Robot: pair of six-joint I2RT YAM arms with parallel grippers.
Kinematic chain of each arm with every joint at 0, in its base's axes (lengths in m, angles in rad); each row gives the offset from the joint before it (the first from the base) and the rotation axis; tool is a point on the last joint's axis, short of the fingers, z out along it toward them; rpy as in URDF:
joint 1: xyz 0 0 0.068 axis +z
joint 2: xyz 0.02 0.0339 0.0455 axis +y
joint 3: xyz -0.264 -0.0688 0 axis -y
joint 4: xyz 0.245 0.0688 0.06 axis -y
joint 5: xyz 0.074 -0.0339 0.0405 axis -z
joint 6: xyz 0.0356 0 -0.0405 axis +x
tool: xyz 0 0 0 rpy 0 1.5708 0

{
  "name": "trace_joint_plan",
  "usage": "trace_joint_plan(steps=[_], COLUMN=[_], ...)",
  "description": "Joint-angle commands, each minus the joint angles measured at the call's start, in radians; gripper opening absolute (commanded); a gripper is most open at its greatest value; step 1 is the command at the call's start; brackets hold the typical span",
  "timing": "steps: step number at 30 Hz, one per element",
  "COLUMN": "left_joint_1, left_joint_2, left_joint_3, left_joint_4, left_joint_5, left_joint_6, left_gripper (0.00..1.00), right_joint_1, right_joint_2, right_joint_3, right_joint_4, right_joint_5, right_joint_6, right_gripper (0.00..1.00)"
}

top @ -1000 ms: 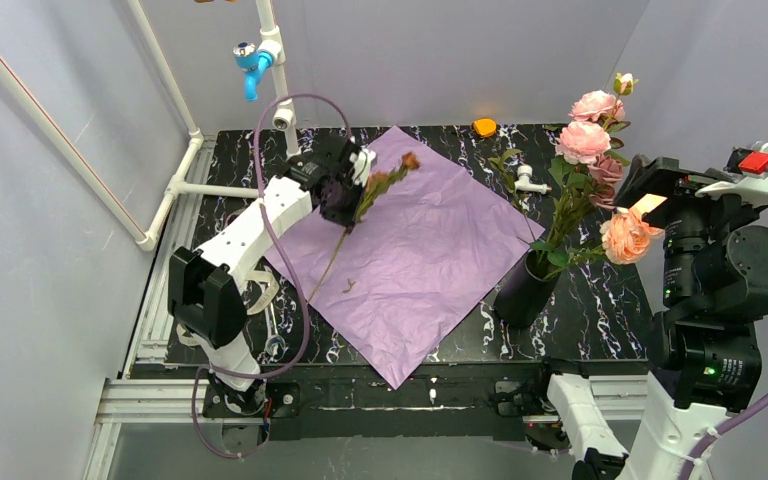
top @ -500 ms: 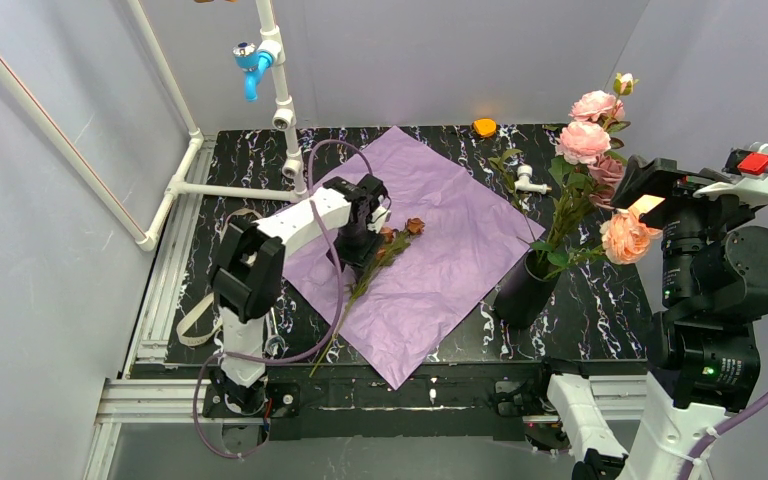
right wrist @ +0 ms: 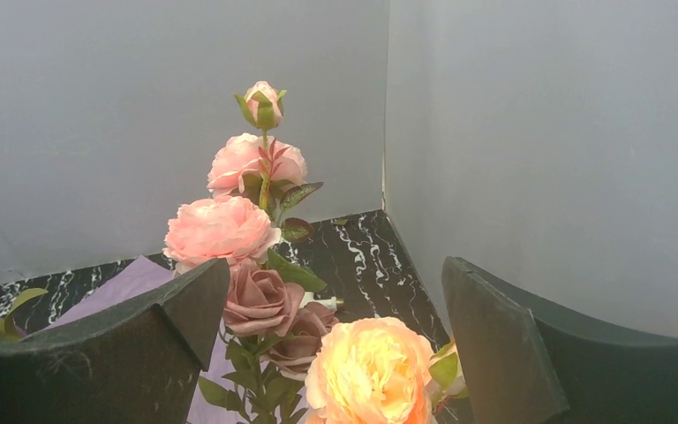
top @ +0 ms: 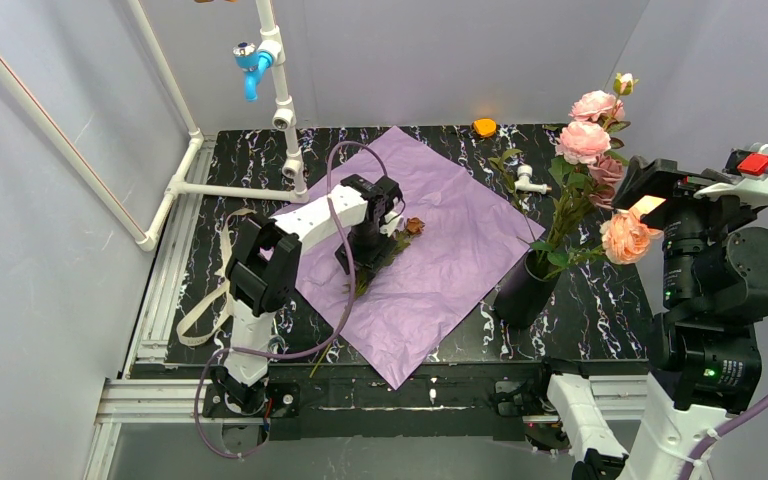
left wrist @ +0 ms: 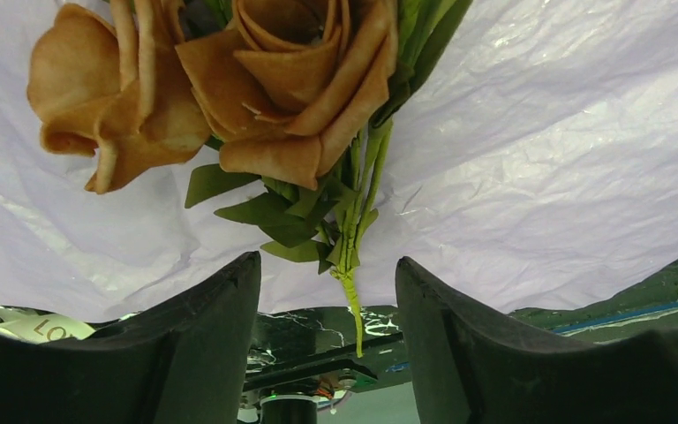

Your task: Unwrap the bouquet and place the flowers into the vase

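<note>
Roses (top: 584, 141) stand in the vase (top: 522, 292), paper (top: 450, 250) lies flat; last brown roses (left wrist: 291, 79) lie ungripped between parted jaws of the left gripper (left wrist: 327, 283); right gripper (right wrist: 334, 269) gapes wide, empty.

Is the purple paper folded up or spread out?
Spread out: the purple paper lies open flat on the table, with brown roses on it.
</note>
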Motion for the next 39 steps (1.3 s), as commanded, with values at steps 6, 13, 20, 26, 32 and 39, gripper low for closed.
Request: trace_joint_plan(steps=[6,13,20,26,32,39], left_joint_1=[0.0,-0.001,-0.001,0.001,0.011,0.031], left_joint_2=[-0.016,0.097,0.148,0.136,0.102,-0.057], left_joint_3=[0.043,0.121,0.145,0.163,0.185,0.248], left_joint_4=[-0.044,-0.038,-0.024,-0.017,-0.018,-0.003], left_joint_5=[0.018,0.027,0.019,0.021,0.016,0.021], left_joint_6=[-0.021,-0.031,-0.039,-0.035,-0.02,-0.019], left_gripper=[0.59,0.46,0.34,0.23,0.0,0.0], right_joint_1=[-0.004,-0.005,-0.005,-0.005,-0.005,-0.005], right_joint_2=[0.006,0.024,0.028,0.021,0.014,0.002], right_joint_3=[0.021,0.037,0.044,0.038,0.035,0.039], right_joint_4=[0.025,0.021,0.015,0.014,0.02,0.019], right_joint_5=[0.014,0.011,0.013,0.013,0.011,0.008], right_joint_6=[-0.007,-0.013,-0.018,-0.018,-0.014,-0.012], right_gripper=[1.0,1.0,1.0,1.0,1.0,1.0])
